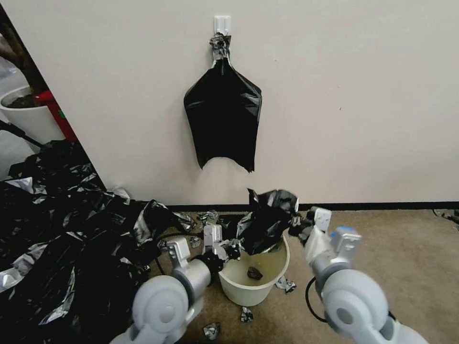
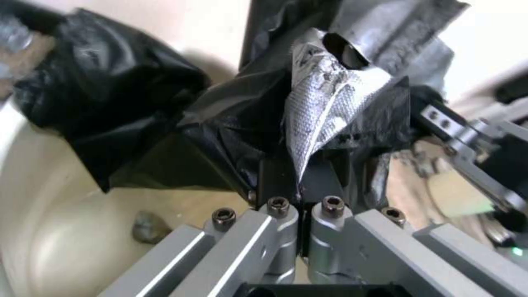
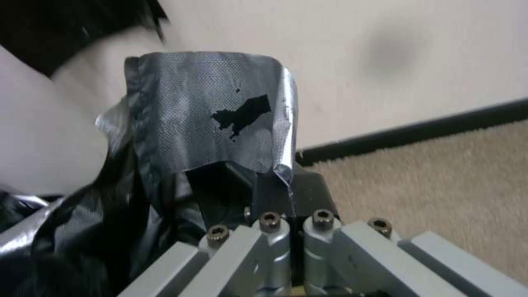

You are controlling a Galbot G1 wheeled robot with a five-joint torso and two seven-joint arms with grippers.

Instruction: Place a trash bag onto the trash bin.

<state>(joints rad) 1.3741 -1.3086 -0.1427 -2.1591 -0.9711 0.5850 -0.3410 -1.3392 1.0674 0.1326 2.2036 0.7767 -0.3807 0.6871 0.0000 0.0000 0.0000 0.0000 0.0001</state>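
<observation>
Beige carpet (image 1: pixel 406 248) runs up to a dark baseboard and a plain cream wall (image 1: pixel 358 95), where a second black bag (image 1: pixel 224 114) hangs from a white hook (image 1: pixel 222 23). On the carpet near the wall stands the trash bin (image 1: pixel 248 291), round, cream-white and tapering to a narrower base, its mouth open with one small dark wad (image 1: pixel 254 273) lying inside on the bottom. Bunched over the far right part of its rim is the trash bag (image 1: pixel 265 222), thin glossy black film, crumpled into folds with a silvery, finely textured sheen where light catches it; part of it rises above the bin and part droops into the mouth. The left gripper (image 1: pixel 234 248) sits at the bin's near left rim, its fingers clenched on a pinch of the bag's film, which the left wrist view shows as a silver-grey fold (image 2: pixel 324 111) squeezed between the closed pads. The right gripper (image 1: pixel 306 224) is at the bin's right, just beyond the rim, likewise clamped on an edge of the bag; in the right wrist view a grey flap with a small torn hole (image 3: pixel 242 113) stands up from the closed fingers. To the left spreads a broad heap of black-and-silver plastic sheets (image 1: pixel 57 229), and small foil wads (image 1: pixel 246 314) lie scattered on the carpet around the bin's base.
</observation>
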